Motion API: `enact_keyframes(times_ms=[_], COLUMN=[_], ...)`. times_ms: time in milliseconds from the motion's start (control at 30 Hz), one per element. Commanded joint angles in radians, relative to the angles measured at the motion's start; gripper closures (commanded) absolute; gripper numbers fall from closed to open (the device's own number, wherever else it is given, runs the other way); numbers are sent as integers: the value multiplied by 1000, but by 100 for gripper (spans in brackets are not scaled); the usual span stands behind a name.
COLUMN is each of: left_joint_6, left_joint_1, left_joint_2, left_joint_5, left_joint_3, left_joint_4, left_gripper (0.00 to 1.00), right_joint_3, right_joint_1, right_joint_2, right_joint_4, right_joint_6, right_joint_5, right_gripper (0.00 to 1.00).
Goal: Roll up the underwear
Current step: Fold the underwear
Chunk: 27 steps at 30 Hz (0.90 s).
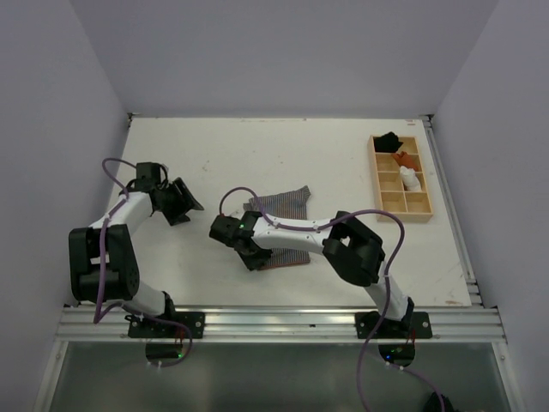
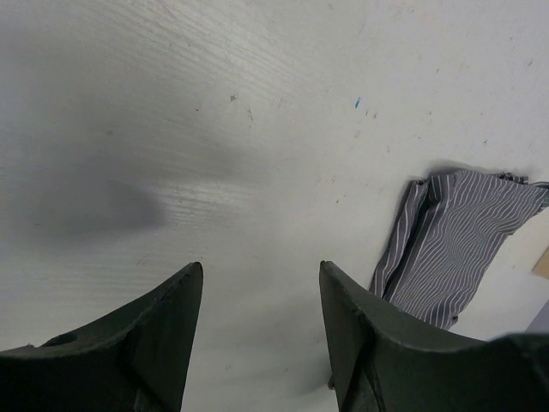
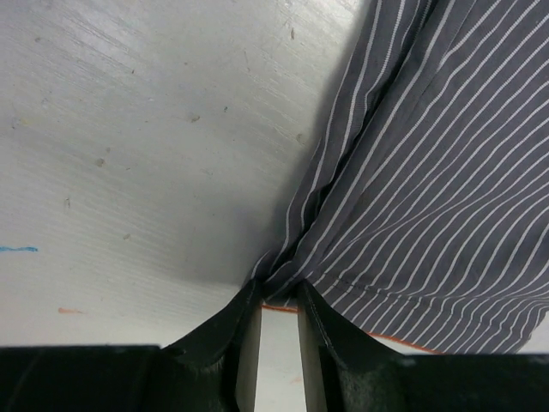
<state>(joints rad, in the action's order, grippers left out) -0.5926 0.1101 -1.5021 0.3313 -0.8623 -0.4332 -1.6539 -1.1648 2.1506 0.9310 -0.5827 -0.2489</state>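
Observation:
The underwear [image 1: 280, 207], grey with fine white stripes and an orange edge, lies flat on the white table at the middle. My right gripper [image 1: 250, 259] is at its near left corner and is shut on that corner. In the right wrist view the fingertips [image 3: 249, 296] pinch a fold of the striped cloth [image 3: 412, 172]. My left gripper [image 1: 184, 206] is open and empty over bare table to the left of the garment. In the left wrist view [image 2: 261, 275] the underwear [image 2: 455, 245] lies to the right of the jaws.
A wooden compartment tray [image 1: 401, 178] stands at the back right with small black, orange and white bundles in it. The right arm [image 1: 300, 233] stretches across the garment's near part. A metal rail [image 1: 283, 319] runs along the near edge.

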Motion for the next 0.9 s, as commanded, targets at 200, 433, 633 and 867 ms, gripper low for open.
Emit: enact_keyframes(times_ms=[200,433,633,867], left_joint_6=[-19,-16,-4,-6], left_joint_1=[8,5,7,5], left_joint_2=[-15,-15,-15,-12], left_joint_5=[38,51,38,25], left_joint_3=[-43,-14,-23,-23], left_joint_4=[-6,11,1,-3], left_gripper=[39,39,39,39], right_joint_3=[-6,-76,-73,-37], right_joint_1=[-4,-6,-6,-6], right_joint_2=[-46,-8,14,32], right_joint_4=[0,38,45,31], right_joint_6=[6,18,18,17], right_joint_5=[-29,-46,-44,-52], right_gripper=[67,63,62,69])
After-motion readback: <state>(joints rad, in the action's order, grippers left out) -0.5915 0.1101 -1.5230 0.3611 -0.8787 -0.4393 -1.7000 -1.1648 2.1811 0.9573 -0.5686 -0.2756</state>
